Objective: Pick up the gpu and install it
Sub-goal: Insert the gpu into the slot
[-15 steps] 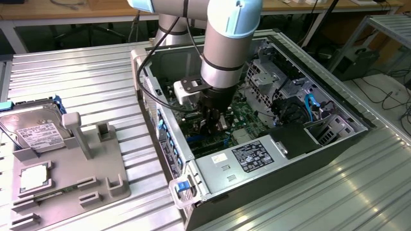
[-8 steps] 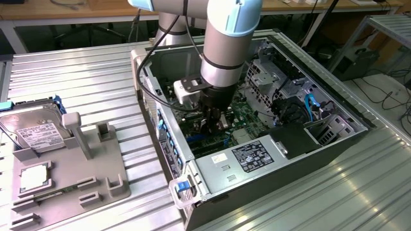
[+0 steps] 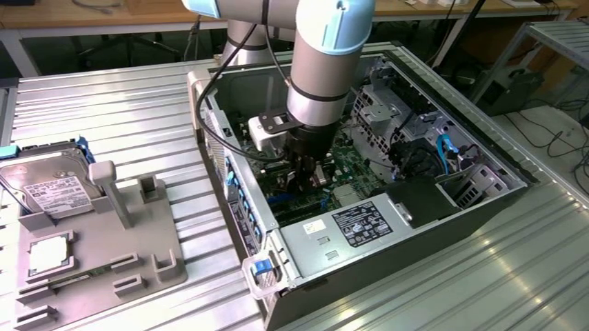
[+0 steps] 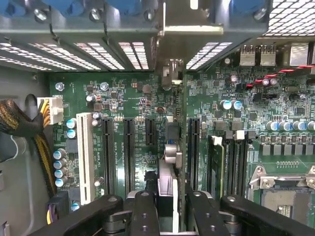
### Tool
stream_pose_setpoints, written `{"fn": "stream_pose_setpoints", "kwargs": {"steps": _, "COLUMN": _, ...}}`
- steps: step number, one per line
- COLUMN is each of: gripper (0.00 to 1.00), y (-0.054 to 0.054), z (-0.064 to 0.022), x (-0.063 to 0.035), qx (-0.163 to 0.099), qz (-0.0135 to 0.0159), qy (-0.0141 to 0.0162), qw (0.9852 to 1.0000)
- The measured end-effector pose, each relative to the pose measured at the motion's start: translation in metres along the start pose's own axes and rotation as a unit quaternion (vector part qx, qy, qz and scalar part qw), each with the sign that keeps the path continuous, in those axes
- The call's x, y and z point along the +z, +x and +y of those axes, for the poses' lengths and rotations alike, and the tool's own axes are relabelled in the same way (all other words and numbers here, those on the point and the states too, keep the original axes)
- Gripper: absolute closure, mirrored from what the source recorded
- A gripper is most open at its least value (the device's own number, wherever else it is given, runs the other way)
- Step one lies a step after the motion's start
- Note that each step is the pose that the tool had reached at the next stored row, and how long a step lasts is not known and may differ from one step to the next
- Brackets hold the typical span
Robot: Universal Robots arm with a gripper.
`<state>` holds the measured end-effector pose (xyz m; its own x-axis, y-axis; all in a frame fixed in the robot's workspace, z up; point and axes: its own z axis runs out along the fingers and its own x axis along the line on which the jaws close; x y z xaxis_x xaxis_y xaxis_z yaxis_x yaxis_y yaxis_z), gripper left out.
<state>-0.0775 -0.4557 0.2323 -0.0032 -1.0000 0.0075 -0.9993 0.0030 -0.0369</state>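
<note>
My gripper (image 3: 307, 181) is down inside the open computer case (image 3: 241, 207), shut on the gpu (image 3: 319, 179). In the wrist view the gpu (image 4: 173, 147) stands edge-on between my black fingers (image 4: 144, 211), a thin green board with pale parts on one face. It runs over the motherboard (image 4: 123, 93) towards the case's rear wall, and its silver end bracket (image 4: 189, 30) meets the slotted rear openings. The card stands between a short black slot (image 4: 150, 132) and a long black slot (image 4: 193, 147). Whether its edge is seated, I cannot tell.
A white slot (image 4: 84, 152), memory slots (image 4: 231, 162) and the processor socket (image 4: 283, 196) lie around the card. The power supply (image 3: 359, 224) fills the case's near corner. On the grey fixture (image 3: 138, 241) at the exterior view's left lie a hard drive (image 3: 51, 183) and a processor chip (image 3: 48, 254).
</note>
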Motion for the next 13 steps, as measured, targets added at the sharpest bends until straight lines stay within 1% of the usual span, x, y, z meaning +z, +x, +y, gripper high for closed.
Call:
{"fn": "stream_pose_setpoints", "kwargs": {"steps": 7, "gripper": 0.72, "y": 0.0001, "z": -0.0001, "x": -0.0023, "qx": 0.0, "qz": 0.0002, "qy": -0.0001, "qw": 1.0}}
{"fn": "stream_pose_setpoints", "kwargs": {"steps": 9, "gripper": 0.72, "y": 0.0001, "z": -0.0001, "x": -0.0045, "qx": 0.0, "qz": 0.0002, "qy": -0.0001, "qw": 1.0}}
{"fn": "stream_pose_setpoints", "kwargs": {"steps": 13, "gripper": 0.72, "y": 0.0001, "z": 0.0001, "x": -0.0045, "qx": 0.0, "qz": 0.0002, "qy": -0.0001, "qw": 1.0}}
